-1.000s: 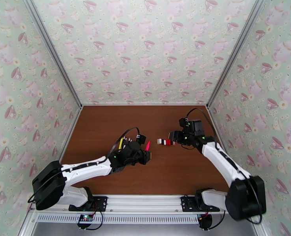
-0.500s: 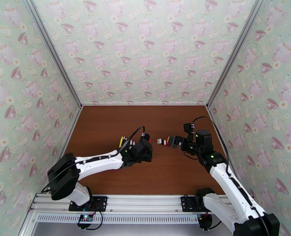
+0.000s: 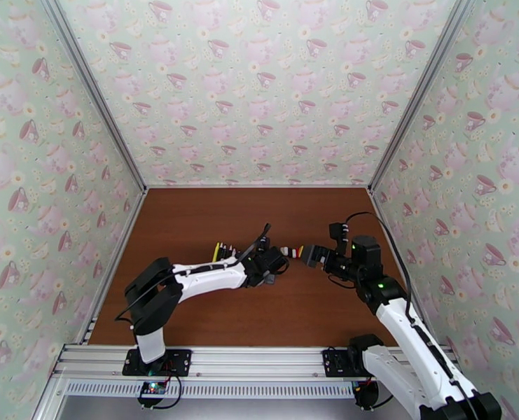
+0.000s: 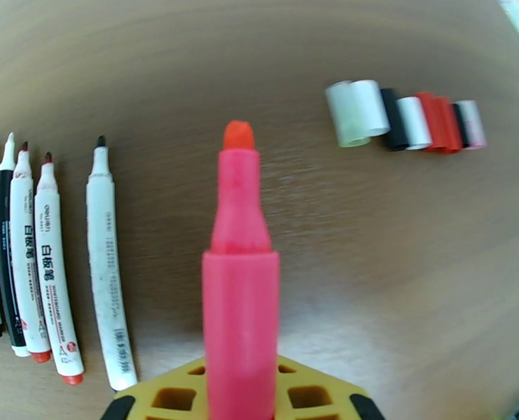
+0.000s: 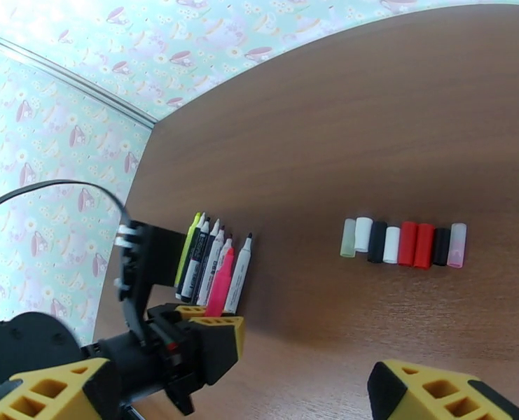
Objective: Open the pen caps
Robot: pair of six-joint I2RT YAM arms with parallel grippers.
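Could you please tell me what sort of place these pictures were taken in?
Probably a robot lab's enclosed test cell, not a real room: a brown tabletop boxed in by teacup-patterned panels on aluminium framing, with a mounting rail along the near edge.

The pen caps (image 4: 406,120) are set side by side in one row on the surface (image 4: 189,50). Left of the caps, well apart from them, the pens (image 4: 49,267) are laid parallel on the same surface. Between those pens and the caps a further pen (image 4: 239,288) is held in the left claw (image 3: 273,261). Just right of the caps the right claw (image 3: 312,255) is found.
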